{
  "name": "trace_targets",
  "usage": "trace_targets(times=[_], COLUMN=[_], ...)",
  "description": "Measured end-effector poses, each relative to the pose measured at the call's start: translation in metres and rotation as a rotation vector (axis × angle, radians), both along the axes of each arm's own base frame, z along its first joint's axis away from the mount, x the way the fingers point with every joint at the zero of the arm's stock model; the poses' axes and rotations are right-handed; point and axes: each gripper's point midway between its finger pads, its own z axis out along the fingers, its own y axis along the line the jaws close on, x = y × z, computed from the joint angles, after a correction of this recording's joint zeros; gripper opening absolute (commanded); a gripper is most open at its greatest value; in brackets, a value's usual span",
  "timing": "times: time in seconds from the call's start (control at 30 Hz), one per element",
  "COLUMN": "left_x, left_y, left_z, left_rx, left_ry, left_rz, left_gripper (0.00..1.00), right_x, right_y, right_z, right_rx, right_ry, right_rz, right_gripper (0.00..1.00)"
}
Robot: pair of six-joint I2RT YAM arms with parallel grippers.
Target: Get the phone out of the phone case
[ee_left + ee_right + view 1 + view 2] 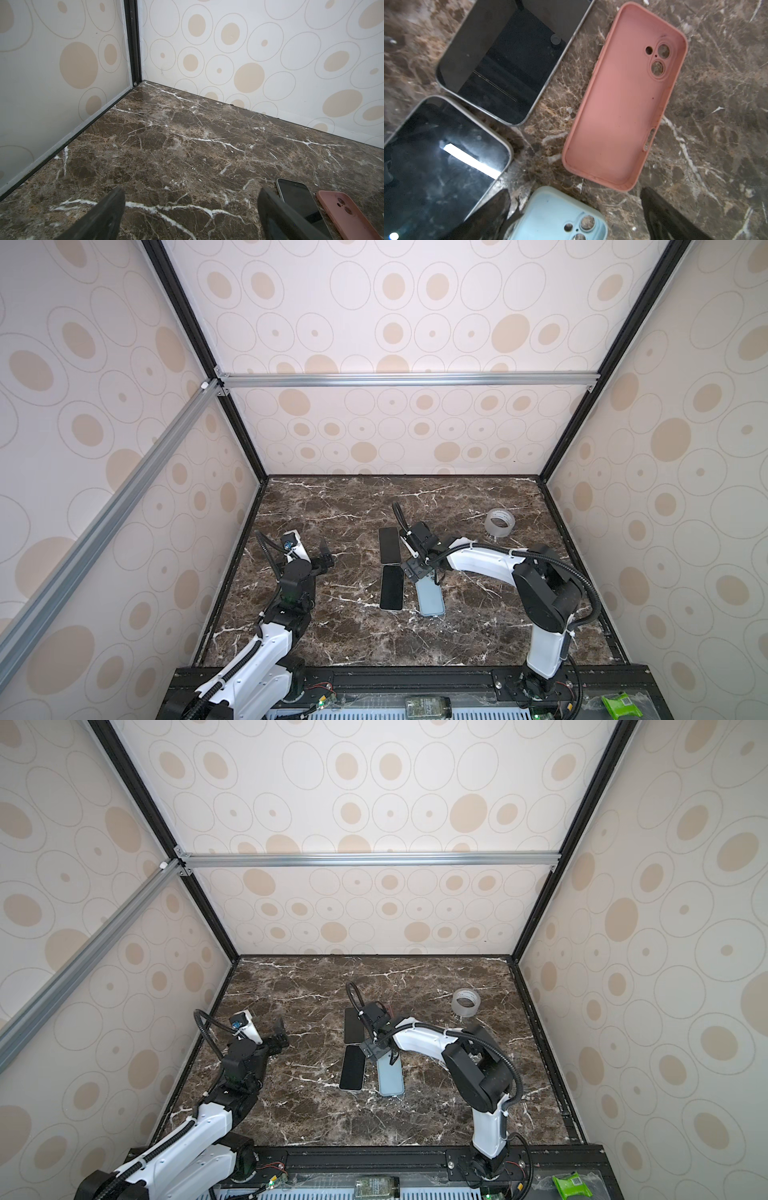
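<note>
Two dark-screened phones lie face up end to end mid-table, the far phone [389, 544] [508, 60] and the near phone [391, 587] [436, 170]. An empty light blue phone case [431, 597] [556, 216] lies beside the near phone. An empty pink phone case [625, 97] [349, 214] lies beside the far one, hidden under the right wrist in both top views. My right gripper [424, 572] [575, 207] hovers open over the blue case's camera end, holding nothing. My left gripper [326, 558] [191, 207] is open over bare table, left of the phones.
A roll of clear tape [498, 522] stands at the back right. A bottle [428, 706] and a green packet [621, 703] lie on the front rail, off the marble table [332, 510]. Patterned walls enclose three sides.
</note>
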Motion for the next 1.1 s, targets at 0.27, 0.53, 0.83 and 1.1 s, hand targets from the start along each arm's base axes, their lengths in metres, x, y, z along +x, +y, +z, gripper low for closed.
trace_targets(times=[0.27,0.53,0.83,1.1], left_x=[-0.001,-0.002,-0.002,-0.008], left_y=[0.001,0.003,0.004,0.017], left_z=[0.000,0.001,0.003,0.010], left_rx=[-0.001,-0.001,-0.001,0.103], left_ry=[0.001,-0.003,-0.008,-0.064], left_rz=[0.007,0.015,0.017,0.072], left_gripper=[0.99,0.99,0.99,0.99], right_x=[0.006,0.009,0.008,-0.005], right_y=[0.003,0.014,0.019,-0.028], right_z=[-0.010,-0.010,-0.010,0.036], right_rx=[-0.044,-0.049,-0.046,0.005], right_ry=[0.009,0.006,0.004,-0.128], right_rz=[0.000,0.018,0.027,-0.034], right_gripper=[1.00,1.00,1.00,1.00])
